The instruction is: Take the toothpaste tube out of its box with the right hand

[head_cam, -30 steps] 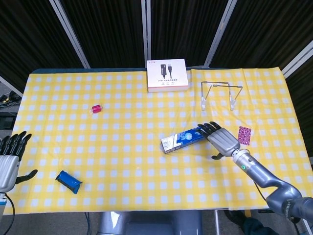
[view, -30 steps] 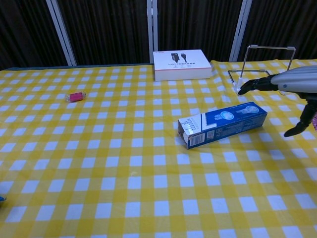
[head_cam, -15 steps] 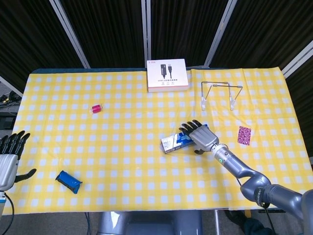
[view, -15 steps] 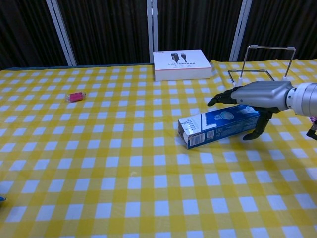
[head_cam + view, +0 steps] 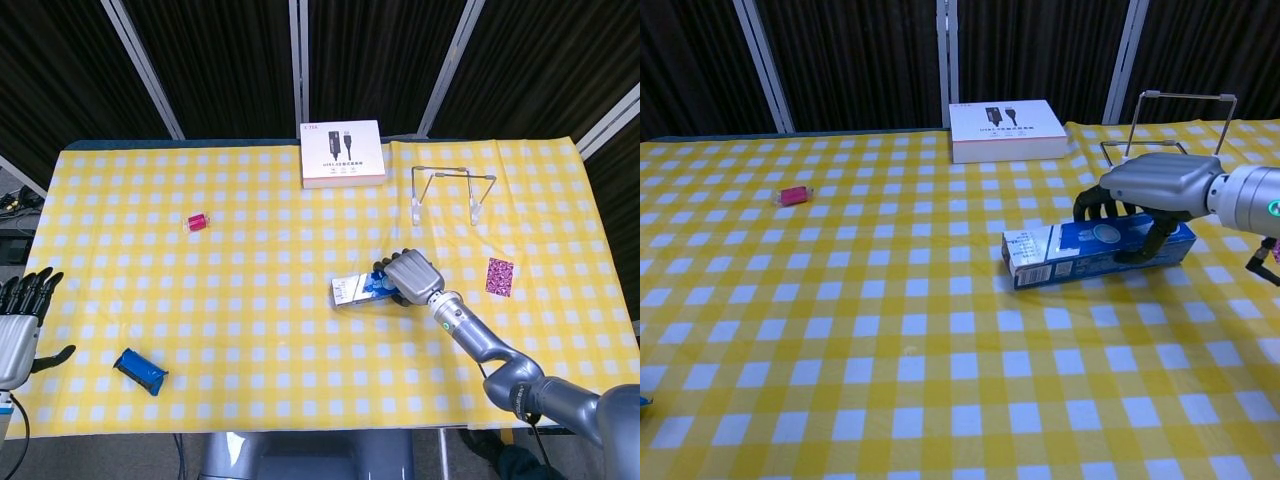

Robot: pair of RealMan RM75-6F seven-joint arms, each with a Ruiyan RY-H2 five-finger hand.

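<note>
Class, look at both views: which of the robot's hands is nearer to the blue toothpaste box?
The right. The right hand is wrapped over the toothpaste box, fingers curled around it. The left hand hangs at the table's far left edge, well away from the box, fingers apart.

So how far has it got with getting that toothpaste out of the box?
Early days. Done: the right robot hand has reached the blue toothpaste box, which lies on the yellow checked tablecloth. In hand: its fingers wrap over the box's right part, apparently gripping it. Left: the white end looks open but no tube shows, so pulling it out remains. The left robot hand waits open at the table's edge.
</note>
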